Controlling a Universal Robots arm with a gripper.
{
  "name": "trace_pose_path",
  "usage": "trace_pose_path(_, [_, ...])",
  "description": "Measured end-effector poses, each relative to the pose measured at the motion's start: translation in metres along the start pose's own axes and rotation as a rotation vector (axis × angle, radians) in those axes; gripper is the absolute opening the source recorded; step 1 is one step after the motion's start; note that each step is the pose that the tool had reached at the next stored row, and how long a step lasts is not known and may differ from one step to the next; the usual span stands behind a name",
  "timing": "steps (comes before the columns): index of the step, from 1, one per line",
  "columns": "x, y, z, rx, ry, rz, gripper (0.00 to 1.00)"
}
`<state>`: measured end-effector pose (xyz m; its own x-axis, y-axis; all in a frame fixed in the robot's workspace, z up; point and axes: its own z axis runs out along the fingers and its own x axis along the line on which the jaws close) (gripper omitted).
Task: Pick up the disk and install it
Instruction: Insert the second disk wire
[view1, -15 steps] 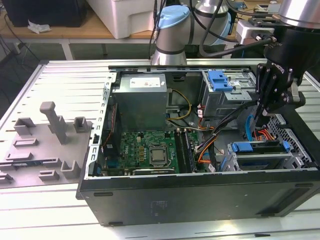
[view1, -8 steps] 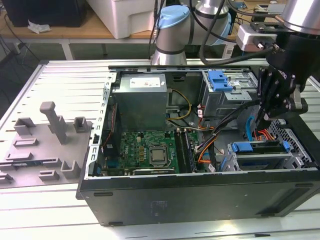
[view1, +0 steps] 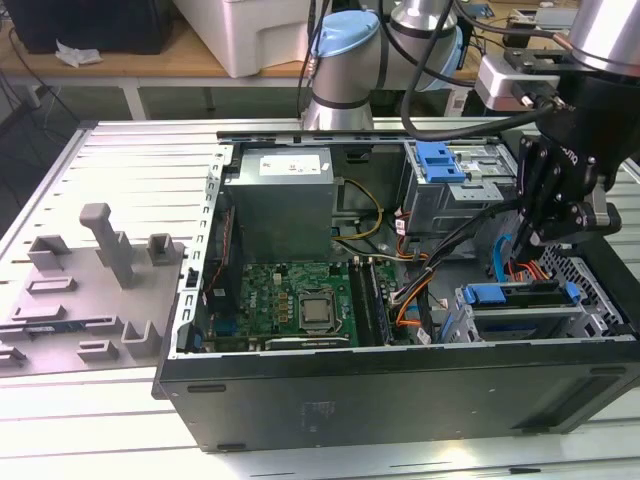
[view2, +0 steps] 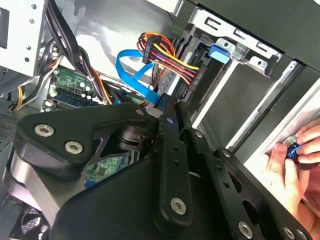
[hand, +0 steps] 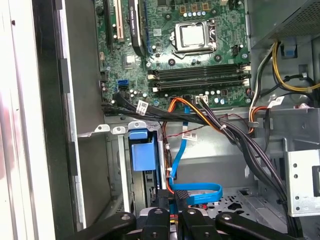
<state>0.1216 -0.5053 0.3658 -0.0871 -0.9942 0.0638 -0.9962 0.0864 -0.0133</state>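
Ribbed grey worktop carried an open computer case with its green motherboard exposed. At about four o'clock inside the case, the disk, with its blue front strip, sat in the drive cage. Just above it, near three o'clock, hung the black pincer; it was clenched. A hand rested at the case's edge in the second wrist view.

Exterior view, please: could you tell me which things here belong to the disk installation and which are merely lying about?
Belonging to the job:
- disk, lying in the drive cage
- end effector, just above the disk

Lying about:
- motherboard
- grey metal box
- small blue latch
- grey fixture beside the case
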Motion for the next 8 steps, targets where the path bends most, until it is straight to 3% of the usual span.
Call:
trace_pose_path(7, [0.0001,0.0001,0.0002,0.0008,-0.0004,-0.003,0.16])
trace_pose_path(8, [0.0002,0.0002,0.0002,0.0054,-0.0009,-0.003,0.16])
